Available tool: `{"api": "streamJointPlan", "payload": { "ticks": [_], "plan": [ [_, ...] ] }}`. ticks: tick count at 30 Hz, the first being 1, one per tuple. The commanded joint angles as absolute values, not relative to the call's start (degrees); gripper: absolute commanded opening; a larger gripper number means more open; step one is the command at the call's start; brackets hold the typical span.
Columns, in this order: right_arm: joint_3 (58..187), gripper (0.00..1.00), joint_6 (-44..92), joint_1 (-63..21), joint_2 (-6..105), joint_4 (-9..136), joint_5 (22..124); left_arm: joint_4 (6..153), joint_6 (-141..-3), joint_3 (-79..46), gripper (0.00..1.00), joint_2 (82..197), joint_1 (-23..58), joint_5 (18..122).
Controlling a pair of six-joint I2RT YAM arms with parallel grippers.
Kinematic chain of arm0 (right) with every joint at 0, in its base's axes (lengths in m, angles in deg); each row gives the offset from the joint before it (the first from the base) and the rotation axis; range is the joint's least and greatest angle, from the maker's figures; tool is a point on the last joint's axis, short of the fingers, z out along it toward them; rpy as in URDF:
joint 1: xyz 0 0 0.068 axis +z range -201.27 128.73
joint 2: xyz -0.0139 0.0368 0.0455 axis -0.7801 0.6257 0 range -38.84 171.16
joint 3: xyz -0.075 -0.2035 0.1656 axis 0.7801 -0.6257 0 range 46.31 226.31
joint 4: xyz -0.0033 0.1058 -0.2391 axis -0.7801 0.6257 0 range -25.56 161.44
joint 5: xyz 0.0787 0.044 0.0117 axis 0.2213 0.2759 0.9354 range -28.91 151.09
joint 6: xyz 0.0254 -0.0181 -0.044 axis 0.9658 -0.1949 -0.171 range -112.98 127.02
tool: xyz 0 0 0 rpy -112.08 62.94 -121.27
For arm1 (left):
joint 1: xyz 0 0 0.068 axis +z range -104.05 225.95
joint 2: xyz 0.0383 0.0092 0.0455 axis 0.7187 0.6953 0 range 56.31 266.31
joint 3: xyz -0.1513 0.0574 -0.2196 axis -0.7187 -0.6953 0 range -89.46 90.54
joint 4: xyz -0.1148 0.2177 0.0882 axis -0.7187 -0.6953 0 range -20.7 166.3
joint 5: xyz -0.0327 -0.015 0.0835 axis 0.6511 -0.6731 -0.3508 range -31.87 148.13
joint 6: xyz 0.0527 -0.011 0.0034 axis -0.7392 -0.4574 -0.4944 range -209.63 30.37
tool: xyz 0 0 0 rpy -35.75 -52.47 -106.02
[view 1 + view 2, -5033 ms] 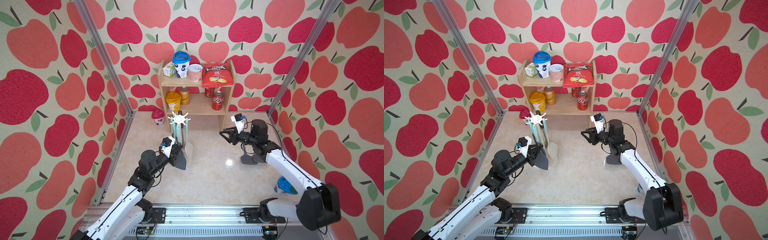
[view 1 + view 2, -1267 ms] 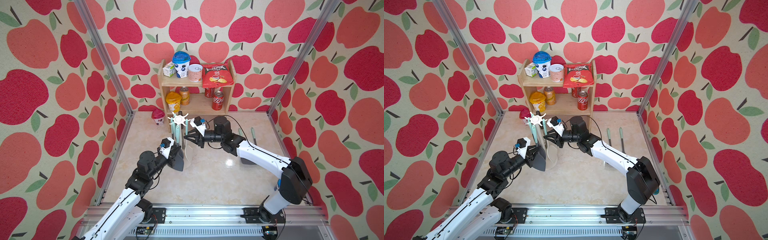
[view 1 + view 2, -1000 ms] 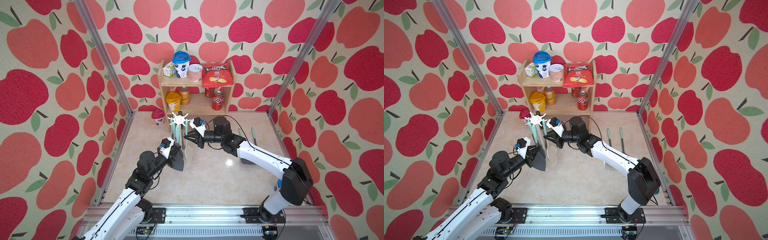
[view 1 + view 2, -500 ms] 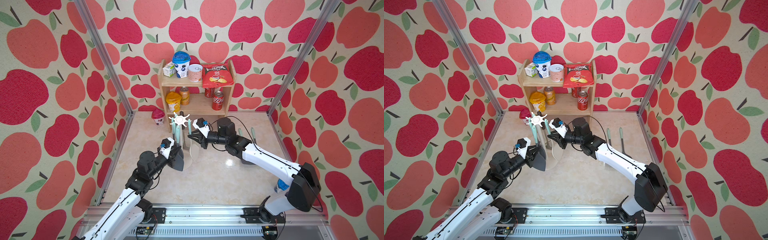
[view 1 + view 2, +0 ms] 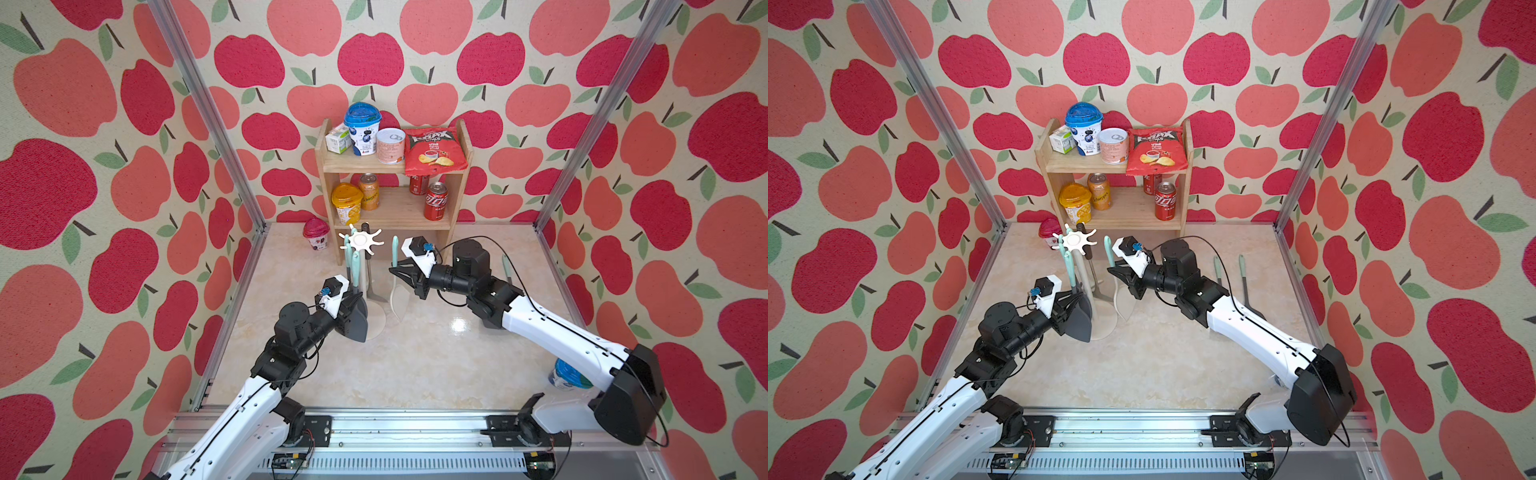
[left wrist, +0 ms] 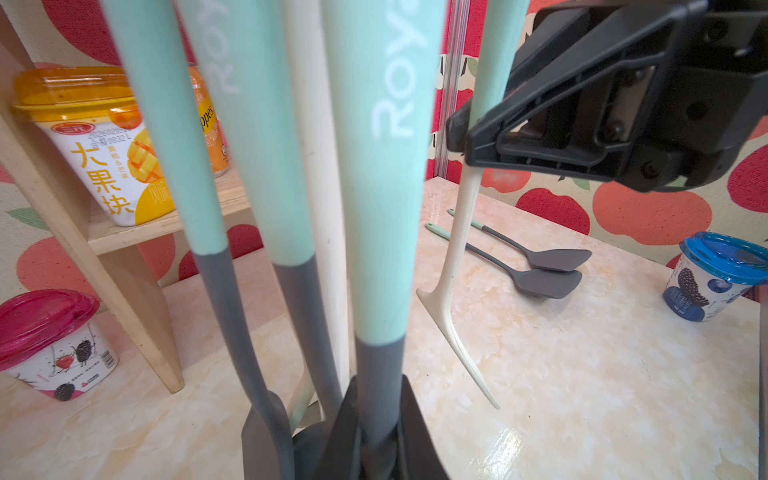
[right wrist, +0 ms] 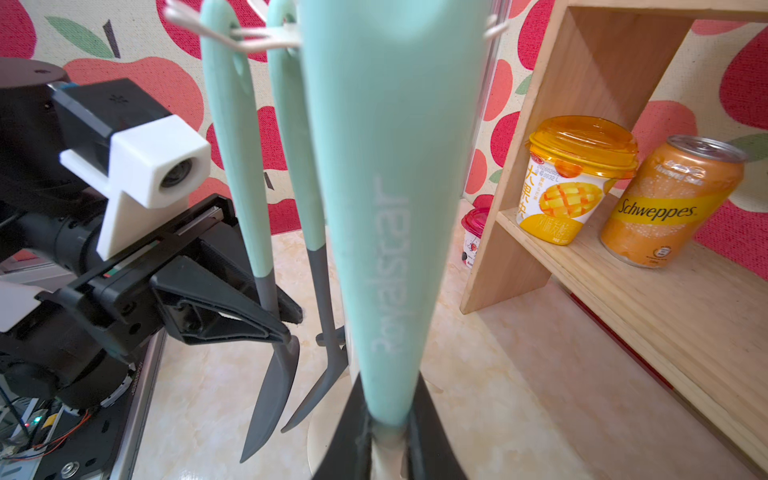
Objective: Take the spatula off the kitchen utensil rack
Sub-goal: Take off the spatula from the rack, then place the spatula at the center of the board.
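Just beside the kitchen utensil rack (image 5: 360, 241), on the right arm's side, the spatula (image 5: 400, 296) is held upright and clear of the hook prongs, its cream blade pointing down toward the bench (image 5: 415, 365). The right end effector (image 5: 395, 272) is clamped narrowly on the spatula where the mint handle meets the cream neck. The left end effector (image 5: 354, 297) is closed on the grey neck of a dark-bladed turner (image 5: 1080, 322), which hangs from the rack. A pair of grey-headed utensils (image 6: 544, 284) is seen lying on the bench near the right wall. A wooden shelf (image 5: 395, 212) stands behind the rack.
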State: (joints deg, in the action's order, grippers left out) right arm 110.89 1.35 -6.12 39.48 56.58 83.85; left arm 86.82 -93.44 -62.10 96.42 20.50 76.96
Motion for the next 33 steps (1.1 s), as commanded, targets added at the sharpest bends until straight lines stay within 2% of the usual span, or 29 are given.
{"api": "streamJointPlan", "payload": {
  "ticks": [1, 8, 18, 24, 33],
  "plan": [
    [110.0, 0.0, 4.9, -7.5, 37.0, 53.7, 84.0, 79.4, -93.9, -64.5, 0.0, 97.1, 20.3, 77.6],
    [108.7, 0.0, 9.1, -10.3, 34.6, 54.0, 83.4, 79.7, -93.9, -64.7, 0.0, 97.4, 20.3, 77.6],
    [111.9, 0.0, 10.1, -11.7, 33.7, 62.2, 75.9, 79.9, -93.7, -64.8, 0.0, 97.5, 20.3, 77.2],
    [113.8, 0.0, 11.7, -15.4, 35.5, 66.8, 73.6, 80.3, -93.6, -65.1, 0.0, 97.2, 20.4, 76.7],
    [123.6, 0.0, 12.2, -21.7, 38.4, 82.3, 67.4, 83.0, -93.5, -67.5, 0.0, 93.5, 20.4, 75.5]
  ]
}}
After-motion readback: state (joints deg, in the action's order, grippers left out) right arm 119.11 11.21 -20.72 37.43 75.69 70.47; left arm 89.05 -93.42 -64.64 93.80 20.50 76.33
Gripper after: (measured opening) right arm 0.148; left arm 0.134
